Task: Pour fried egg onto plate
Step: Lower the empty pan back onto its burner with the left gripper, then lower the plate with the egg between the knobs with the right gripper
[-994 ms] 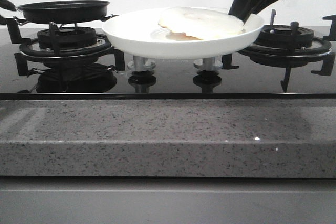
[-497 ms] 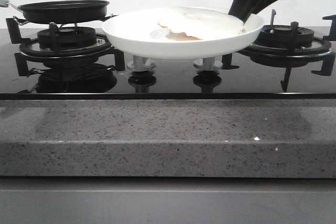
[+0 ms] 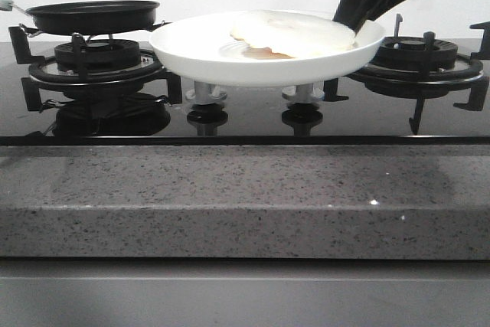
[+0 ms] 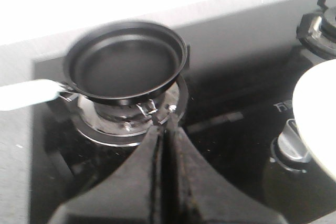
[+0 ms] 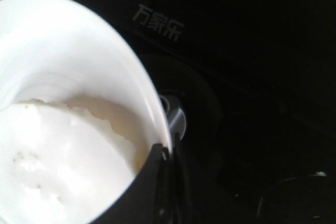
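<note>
fried egg (image 3: 295, 34) on plate (image 3: 230, 63), against right gripper (image 3: 354, 19)

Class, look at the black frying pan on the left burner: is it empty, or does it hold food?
Empty. The frying pan shows a bare black inside, while the fried egg lies on the plate.

fried egg (image 3: 295, 34) on plate (image 3: 268, 63) | right hand (image 3: 354, 19) at rim | pan (image 3: 93, 15) on burner (image 3: 96, 63)
</note>
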